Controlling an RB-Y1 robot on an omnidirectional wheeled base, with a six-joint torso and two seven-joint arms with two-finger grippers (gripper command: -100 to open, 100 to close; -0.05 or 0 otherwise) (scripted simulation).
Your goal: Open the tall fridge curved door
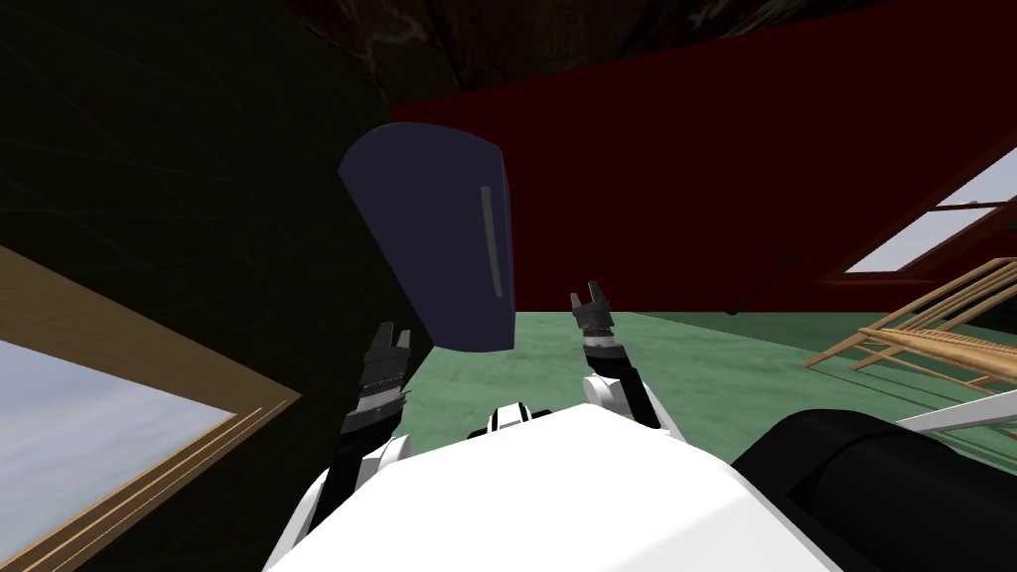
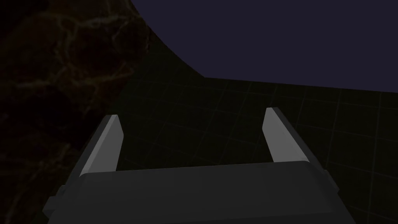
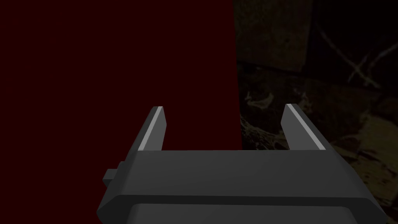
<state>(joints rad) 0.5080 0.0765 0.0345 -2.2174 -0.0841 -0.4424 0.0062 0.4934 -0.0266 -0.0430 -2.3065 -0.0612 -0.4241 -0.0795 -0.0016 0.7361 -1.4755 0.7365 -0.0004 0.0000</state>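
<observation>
The tall fridge (image 1: 437,233) is a dark navy body with a curved front and a thin grey vertical handle (image 1: 489,241) near its right edge; it stands ahead on the green floor. My left gripper (image 1: 390,338) is low at the fridge's left side, fingers open with nothing between them. In the left wrist view the left gripper (image 2: 193,124) points at a dark gridded wall, with the fridge's curved navy side (image 2: 272,39) beyond its fingertips. My right gripper (image 1: 595,295) is raised to the right of the fridge, open and empty; in its wrist view the right gripper (image 3: 224,116) faces a dark red wall.
A dark red wall (image 1: 715,189) runs behind the fridge. A wood-framed window (image 1: 89,427) lies at the left and another window (image 1: 944,228) at the right. A slatted wooden piece of furniture (image 1: 934,338) and a black rounded object (image 1: 874,487) stand to the right.
</observation>
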